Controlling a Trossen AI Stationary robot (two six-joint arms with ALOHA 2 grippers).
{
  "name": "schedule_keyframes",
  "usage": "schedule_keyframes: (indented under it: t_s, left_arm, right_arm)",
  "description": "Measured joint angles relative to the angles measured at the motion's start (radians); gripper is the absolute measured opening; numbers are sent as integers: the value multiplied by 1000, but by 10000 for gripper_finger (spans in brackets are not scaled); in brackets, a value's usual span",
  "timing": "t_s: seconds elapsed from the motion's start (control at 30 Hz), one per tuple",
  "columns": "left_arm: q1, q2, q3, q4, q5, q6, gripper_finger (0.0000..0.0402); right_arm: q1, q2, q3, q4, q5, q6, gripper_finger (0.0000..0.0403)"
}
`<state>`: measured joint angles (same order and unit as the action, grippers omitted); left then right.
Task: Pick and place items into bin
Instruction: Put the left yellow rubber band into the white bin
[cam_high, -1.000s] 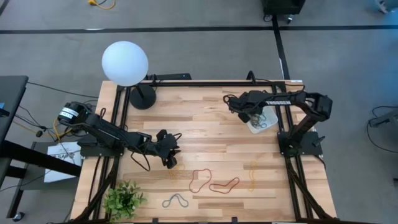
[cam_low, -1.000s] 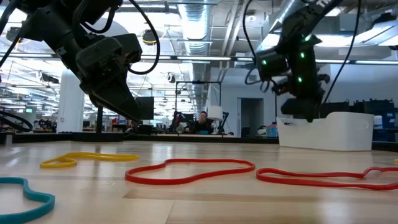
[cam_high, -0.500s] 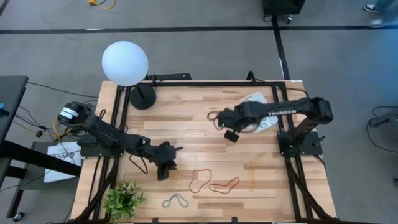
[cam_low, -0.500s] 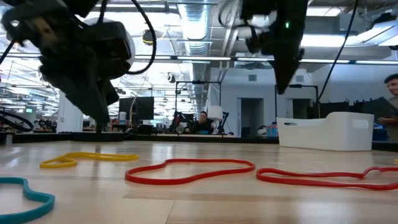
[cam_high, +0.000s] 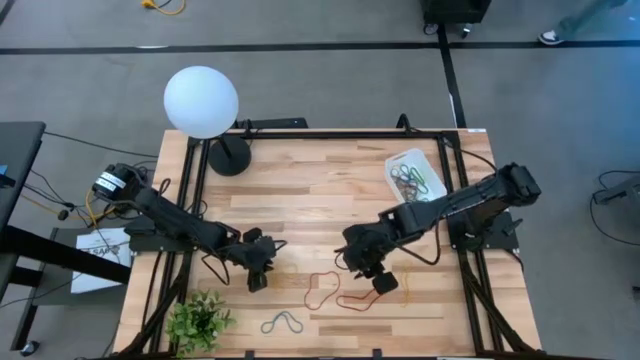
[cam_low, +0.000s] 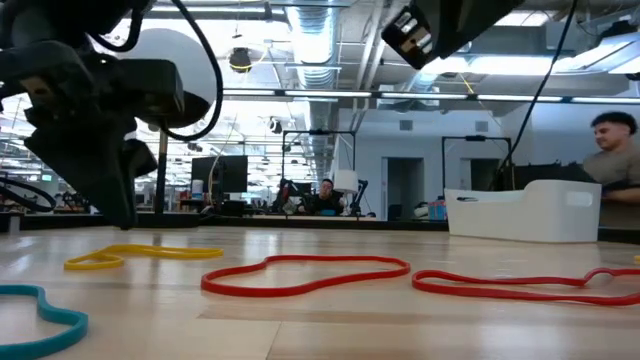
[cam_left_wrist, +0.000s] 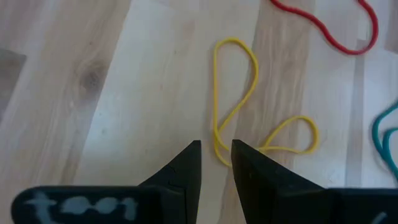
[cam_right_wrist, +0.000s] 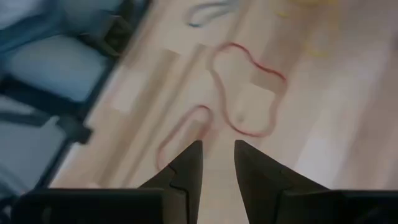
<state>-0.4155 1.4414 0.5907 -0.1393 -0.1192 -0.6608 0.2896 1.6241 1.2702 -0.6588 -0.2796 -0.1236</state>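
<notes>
Loose rubber bands lie flat near the table's near edge: a yellow one (cam_left_wrist: 236, 93), two red loops (cam_high: 322, 290) (cam_high: 361, 297), an orange-yellow one (cam_high: 407, 283) and a grey-blue one (cam_high: 283, 322). The white bin (cam_high: 415, 175) sits at the far right with several bands in it. My left gripper (cam_left_wrist: 216, 155) is low over the table, narrowly open, with one strand of the yellow band between its fingertips. Whether it touches that strand, I cannot tell. My right gripper (cam_right_wrist: 217, 158) moves high above the red loops (cam_right_wrist: 245, 93), narrowly open and empty.
A white globe lamp (cam_high: 201, 100) stands at the far left corner and a small green plant (cam_high: 200, 320) at the near left corner. Black frame rails run along both sides of the table. A person (cam_low: 615, 150) shows in the room beyond the bin.
My right gripper has left the bin and swung toward the near edge and leftward, and is still moving above the red loops. My left gripper has shifted slightly toward the near-left and dropped down to the yellow band. No band on the table has moved.
</notes>
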Motion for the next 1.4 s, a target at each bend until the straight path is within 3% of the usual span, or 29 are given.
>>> schedule_keyframes:
  t_s: [0.2, 0.43, 0.63, 0.87, 1.2, 1.4]
  left_arm:
    - [-30, 0, 0, 41, -13, -8, 77]
    - [-45, 0, 0, 33, -76, -36, 77]
    - [-30, 47, 0, 45, -79, -94, 77]
    - [-30, 153, 7, 100, -75, -92, 77]
    - [-32, 145, 3, 104, -65, -52, 74]
    - [-50, 145, 3, 72, -78, 5, 14]
  right_arm:
    - [-35, 0, -41, 51, -37, -29, 87]
    - [-110, 1, -237, 120, -36, 175, 87]
    - [-135, 1, -360, 257, -32, 236, 87]
    - [-112, 1, -439, 541, -27, 230, 87]
    - [-59, 1, -443, 873, 186, 175, 87]
    - [-54, 1, -443, 958, 264, 176, 87]
